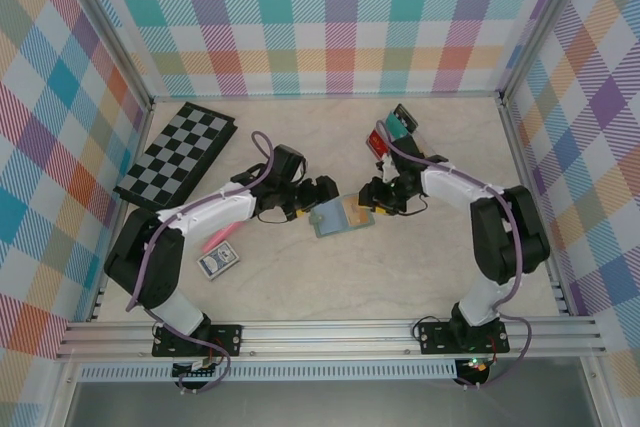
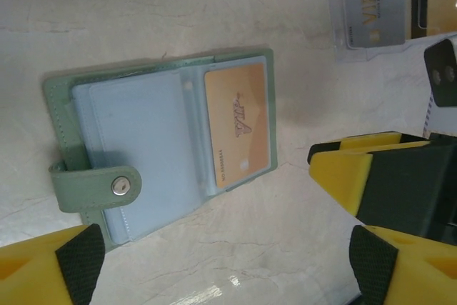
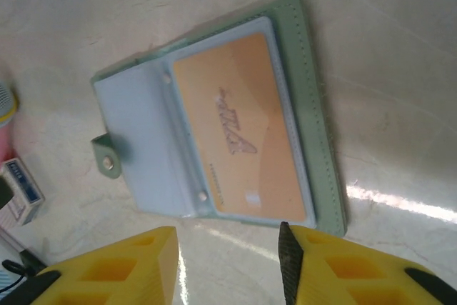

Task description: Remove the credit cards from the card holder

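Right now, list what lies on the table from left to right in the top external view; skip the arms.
checkered board → playing-card pack → card holder → clear tray

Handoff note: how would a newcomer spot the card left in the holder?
In the middle of the marbled table lies the open green card holder. Inside it sits the card: orange-gold, beside an empty-looking pale-blue sleeve, unlike the silver VIP card lying outside.
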You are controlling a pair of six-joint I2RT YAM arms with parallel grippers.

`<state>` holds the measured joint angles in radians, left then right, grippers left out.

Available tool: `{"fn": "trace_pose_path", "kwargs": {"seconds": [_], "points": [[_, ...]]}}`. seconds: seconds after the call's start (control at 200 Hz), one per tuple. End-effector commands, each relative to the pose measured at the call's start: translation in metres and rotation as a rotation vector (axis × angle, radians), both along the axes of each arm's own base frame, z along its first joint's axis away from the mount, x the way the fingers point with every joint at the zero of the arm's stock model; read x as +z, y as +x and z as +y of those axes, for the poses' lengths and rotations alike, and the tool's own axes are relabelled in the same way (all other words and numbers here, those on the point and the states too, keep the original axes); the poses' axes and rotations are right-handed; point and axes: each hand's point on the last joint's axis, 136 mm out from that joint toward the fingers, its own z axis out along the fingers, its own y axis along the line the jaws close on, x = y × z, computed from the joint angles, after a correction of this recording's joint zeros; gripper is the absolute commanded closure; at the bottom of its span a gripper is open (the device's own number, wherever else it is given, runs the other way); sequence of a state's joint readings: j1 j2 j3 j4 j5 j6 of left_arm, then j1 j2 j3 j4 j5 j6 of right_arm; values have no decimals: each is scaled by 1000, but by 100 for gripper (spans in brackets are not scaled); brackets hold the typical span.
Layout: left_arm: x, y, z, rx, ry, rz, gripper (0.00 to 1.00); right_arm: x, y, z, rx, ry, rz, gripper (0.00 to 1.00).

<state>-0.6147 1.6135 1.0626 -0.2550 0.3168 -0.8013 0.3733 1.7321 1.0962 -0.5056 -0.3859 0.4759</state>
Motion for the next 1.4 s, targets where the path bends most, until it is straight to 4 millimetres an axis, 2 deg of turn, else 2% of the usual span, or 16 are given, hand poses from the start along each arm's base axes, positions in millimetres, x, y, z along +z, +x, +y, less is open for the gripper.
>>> {"fn": "trace_pose_path", "kwargs": {"seconds": [0.0,0.17,0.245,0.365,0.615,0.79,1.085,1.395], "points": [[4,1,-12,-11,-26,4,15,0,25,-1,-35,-39,-54,59],[-2,5,-17,-2,-28,29,25,-13,35,2,-13,-61,-38,63],[-5,6,-21,-2,-30,42,27,-19,36,4,-6,-62,-16,65],[-9,8,-28,-7,-40,62,36,-24,35,9,10,-53,-1,67],[-21,11,-43,-24,-59,99,54,-33,27,19,48,-42,39,72],[-33,11,-46,-29,-49,122,63,-35,17,24,59,-35,56,75],[-60,9,-39,-29,24,155,73,-38,0,25,27,-39,81,78],[-76,8,-39,-32,36,182,79,-43,-2,19,17,-68,89,80]]}}
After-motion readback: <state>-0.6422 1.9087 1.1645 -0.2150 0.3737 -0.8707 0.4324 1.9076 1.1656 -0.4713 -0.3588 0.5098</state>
